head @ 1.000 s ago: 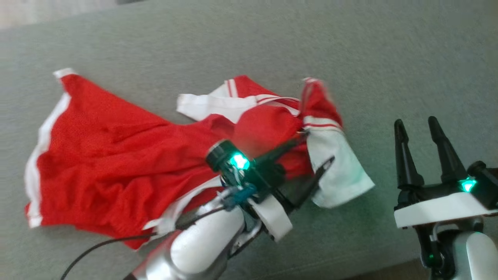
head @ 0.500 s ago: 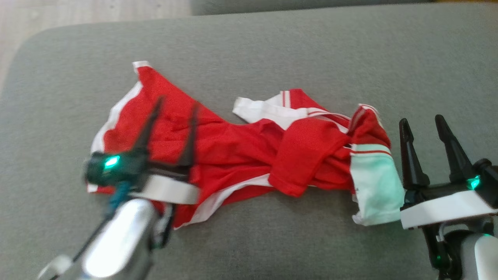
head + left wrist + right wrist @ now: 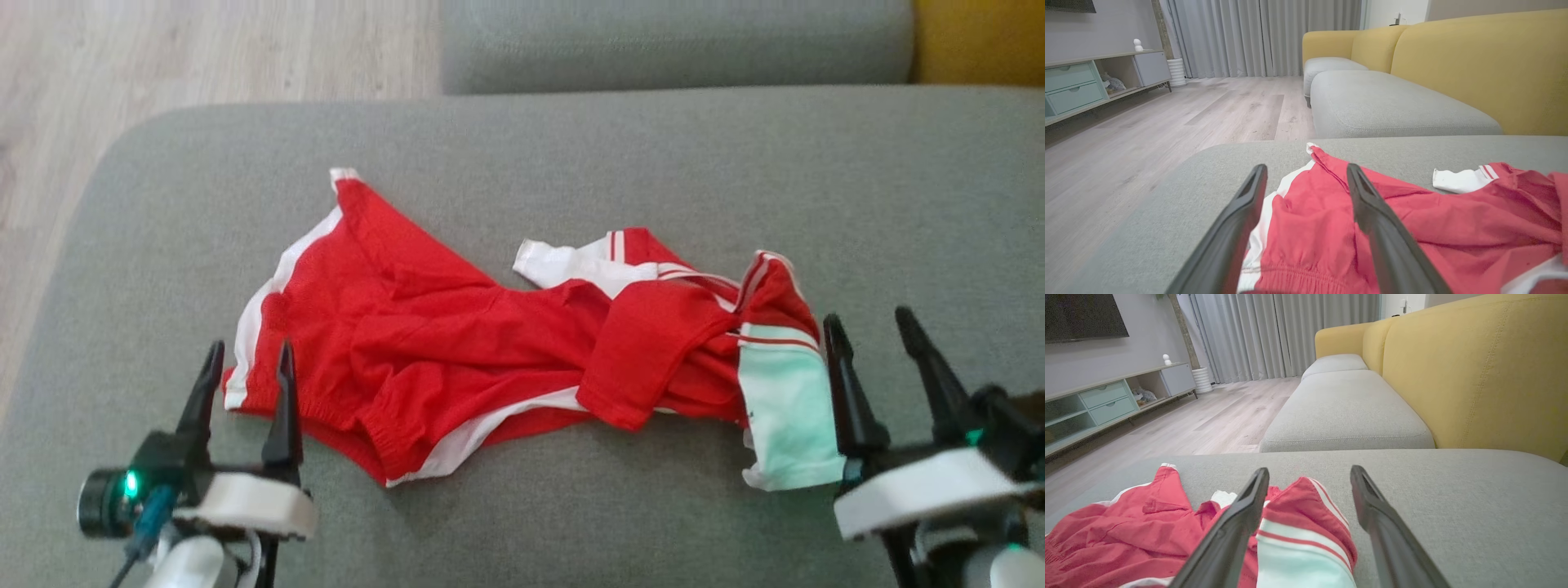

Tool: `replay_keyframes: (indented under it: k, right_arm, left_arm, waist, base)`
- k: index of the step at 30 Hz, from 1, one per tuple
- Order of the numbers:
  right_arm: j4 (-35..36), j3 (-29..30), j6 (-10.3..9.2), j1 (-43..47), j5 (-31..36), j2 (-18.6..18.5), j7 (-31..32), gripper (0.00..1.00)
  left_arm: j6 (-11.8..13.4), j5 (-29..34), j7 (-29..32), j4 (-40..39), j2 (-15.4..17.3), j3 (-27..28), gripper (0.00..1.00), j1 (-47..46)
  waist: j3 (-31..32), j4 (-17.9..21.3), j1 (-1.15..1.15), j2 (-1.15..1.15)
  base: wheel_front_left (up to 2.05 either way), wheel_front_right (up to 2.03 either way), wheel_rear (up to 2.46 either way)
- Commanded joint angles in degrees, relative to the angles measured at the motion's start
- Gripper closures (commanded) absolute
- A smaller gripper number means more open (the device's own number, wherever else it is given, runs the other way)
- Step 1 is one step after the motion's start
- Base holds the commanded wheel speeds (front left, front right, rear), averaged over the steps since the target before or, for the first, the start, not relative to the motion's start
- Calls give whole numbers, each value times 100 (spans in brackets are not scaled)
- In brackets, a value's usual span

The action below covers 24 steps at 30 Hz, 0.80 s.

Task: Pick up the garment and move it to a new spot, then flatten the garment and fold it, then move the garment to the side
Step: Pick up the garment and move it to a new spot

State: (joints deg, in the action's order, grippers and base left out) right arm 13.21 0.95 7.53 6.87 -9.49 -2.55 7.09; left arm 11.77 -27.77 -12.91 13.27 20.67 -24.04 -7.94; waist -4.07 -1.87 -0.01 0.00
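The crumpled red-and-white sports garment (image 3: 457,351) is lying across the middle of the grey sofa cushion (image 3: 571,147). Both pincers are standing spread and empty: the left gripper (image 3: 249,359) is hovering over the cushion's near left, the right gripper (image 3: 867,320) over its near right.

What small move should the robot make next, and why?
The garment lies twisted on the grey cushion, not flat. The left gripper stands open at its left end, the right gripper open beside its white end. Probably lower both and pinch those ends.
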Motion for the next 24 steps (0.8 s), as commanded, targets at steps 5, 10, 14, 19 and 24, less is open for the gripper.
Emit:
replay_keyframes:
  k: [5,10,14,19,24]
  right_arm:
    - [299,-138,-4,205,1,-32,75,0]
    - [364,-161,-4,288,-8,-32,130,0]
    - [402,-170,-4,290,-9,-32,152,0]
    - [425,-193,-4,261,3,-32,178,0]
    - [451,-186,-4,216,17,-32,197,0]
  left_arm:
    - [37,-70,39,-155,178,128,0,113]
    - [47,-106,103,-180,189,76,0,241]
    - [63,-114,146,-198,197,52,0,242]
    - [96,-121,182,-210,200,37,0,219]
    - [49,-47,323,-210,213,-94,0,44]
  waist:
    - [277,94,1,0]
    - [353,115,1,0]
    - [362,115,1,0]
    - [342,122,1,0]
    - [278,92,1,0]
  base:
    - [0,0,0]
    - [0,0,0]
    - [0,0,0]
    - [0,0,0]
    - [0,0,0]
